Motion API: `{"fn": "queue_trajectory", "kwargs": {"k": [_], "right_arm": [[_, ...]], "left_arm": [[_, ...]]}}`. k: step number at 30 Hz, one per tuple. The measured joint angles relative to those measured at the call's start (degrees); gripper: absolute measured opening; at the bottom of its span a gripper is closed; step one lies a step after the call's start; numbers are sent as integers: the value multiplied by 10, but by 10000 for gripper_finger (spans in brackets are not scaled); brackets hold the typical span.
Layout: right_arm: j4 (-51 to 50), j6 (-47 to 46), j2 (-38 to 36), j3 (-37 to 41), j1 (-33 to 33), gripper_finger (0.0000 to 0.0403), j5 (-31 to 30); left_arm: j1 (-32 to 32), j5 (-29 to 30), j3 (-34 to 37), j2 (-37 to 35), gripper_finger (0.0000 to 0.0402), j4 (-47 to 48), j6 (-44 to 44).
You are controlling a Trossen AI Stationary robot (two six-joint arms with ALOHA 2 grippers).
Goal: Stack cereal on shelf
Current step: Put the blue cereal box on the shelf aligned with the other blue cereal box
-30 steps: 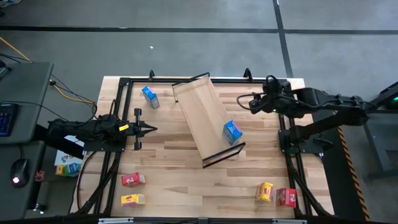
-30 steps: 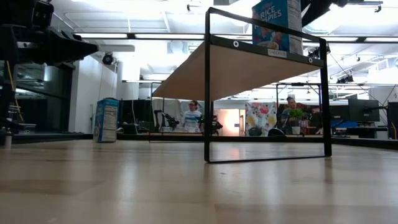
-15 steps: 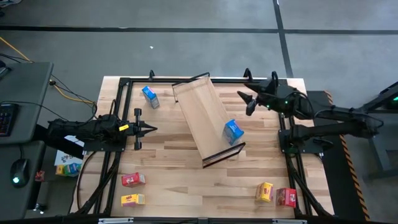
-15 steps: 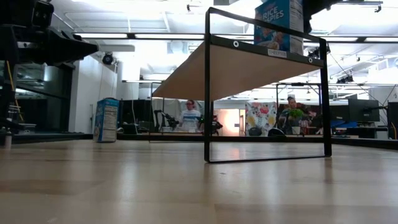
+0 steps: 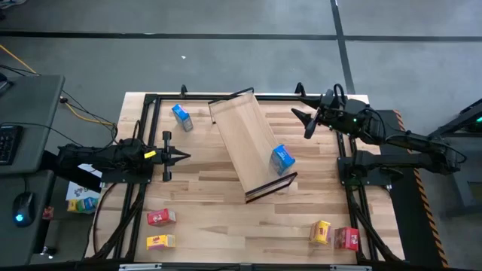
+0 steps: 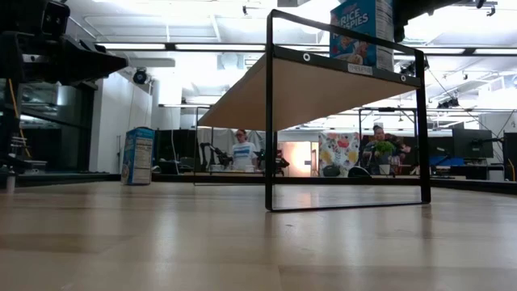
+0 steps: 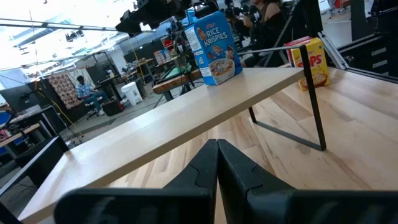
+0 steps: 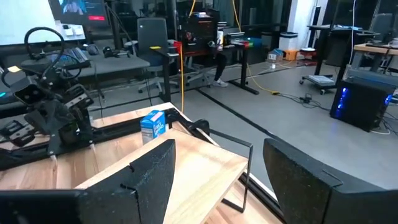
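Overhead, yellow boxes (image 5: 321,232) and red boxes (image 5: 160,217) ring the shelf (image 5: 245,141); right gripper (image 5: 303,123) fingers open, left gripper (image 5: 184,156) closed, empty. People appear at table level and in the wrist views.

Light-wood shelf (image 5: 245,139), dark frame; blue (image 5: 282,159), yellow (image 5: 321,232), red (image 5: 346,239) cereal boxes
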State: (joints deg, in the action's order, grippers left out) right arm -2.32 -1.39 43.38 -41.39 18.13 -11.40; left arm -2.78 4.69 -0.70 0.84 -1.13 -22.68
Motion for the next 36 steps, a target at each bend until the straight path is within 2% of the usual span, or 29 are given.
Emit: {"fn": "queue_trajectory", "kwargs": {"k": [32, 34, 36], "right_arm": [[-13, 18, 0, 0, 0, 236, -8], [-18, 19, -6, 0, 0, 236, -8], [-27, 18, -15, 0, 0, 236, -8]], "left_arm": [[0, 0, 0, 0, 0, -2, 1], [0, 1, 0, 0, 0, -19, 2], [0, 26, 0, 0, 1, -63, 31]]}}
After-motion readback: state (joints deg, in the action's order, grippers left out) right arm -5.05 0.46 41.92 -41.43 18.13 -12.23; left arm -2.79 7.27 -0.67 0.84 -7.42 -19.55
